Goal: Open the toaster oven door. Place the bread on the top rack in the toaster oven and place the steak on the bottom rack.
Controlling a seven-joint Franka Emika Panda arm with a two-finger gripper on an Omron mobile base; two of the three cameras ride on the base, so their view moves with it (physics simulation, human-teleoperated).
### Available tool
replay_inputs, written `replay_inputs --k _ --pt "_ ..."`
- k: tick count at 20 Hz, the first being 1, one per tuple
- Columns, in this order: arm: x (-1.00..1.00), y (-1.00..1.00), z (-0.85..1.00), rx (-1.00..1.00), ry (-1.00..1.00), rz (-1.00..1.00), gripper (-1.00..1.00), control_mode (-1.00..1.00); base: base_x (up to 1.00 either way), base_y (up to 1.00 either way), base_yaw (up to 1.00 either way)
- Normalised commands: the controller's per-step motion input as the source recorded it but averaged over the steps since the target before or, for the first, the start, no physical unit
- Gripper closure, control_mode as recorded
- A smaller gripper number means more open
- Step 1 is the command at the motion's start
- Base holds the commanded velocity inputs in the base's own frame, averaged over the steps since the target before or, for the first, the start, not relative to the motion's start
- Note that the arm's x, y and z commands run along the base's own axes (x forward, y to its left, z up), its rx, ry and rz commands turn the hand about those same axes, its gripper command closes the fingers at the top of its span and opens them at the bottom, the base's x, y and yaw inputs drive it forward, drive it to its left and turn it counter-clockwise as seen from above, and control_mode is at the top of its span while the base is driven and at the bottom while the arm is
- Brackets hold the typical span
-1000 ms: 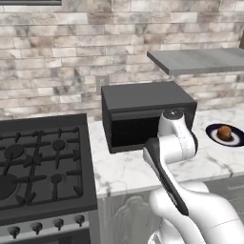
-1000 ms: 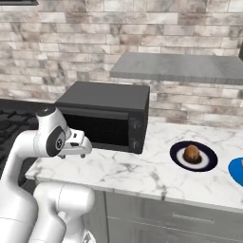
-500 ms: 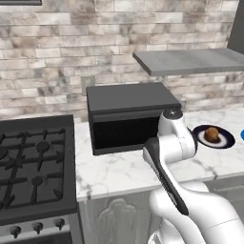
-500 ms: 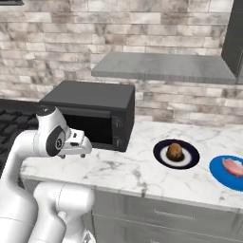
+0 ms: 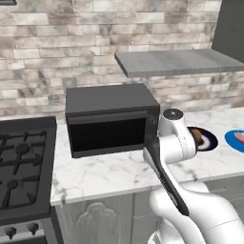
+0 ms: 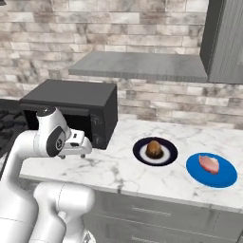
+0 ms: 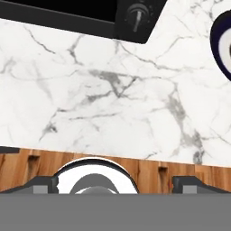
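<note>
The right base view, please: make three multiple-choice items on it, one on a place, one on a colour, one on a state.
1. Where is the bread?
A. on a dark plate on the counter
B. on the shelf
C. on the stove

2. What colour is the plate under the steak?
A. white
B. blue
C. green

3. How is the toaster oven door?
A. lying open
C. removed
B. closed

Answers:
1 A: the bread sits on the dark plate, right of the toaster oven.
2 B: the steak lies on a blue plate.
3 B: the toaster oven door stands flat against the front.
</note>
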Motion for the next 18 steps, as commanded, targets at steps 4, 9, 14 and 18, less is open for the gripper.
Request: replay_inputs --k 4,9,14,18 --pt "0.00 0.00 0.00 0.00 0.00 0.00 -1.00 1.00 0.00 -0.46 0.00" --pt "0.00 0.00 0.00 0.00 0.00 0.00 -1.00 1.00 0.00 -0.46 0.00" --pt "0.00 0.00 0.00 0.00 0.00 0.00 -1.00 1.00 0.00 -0.41 0.00" --pt "0.00 0.00 0.00 0.00 0.00 0.00 -1.00 1.00 0.00 -0.29 0.00"
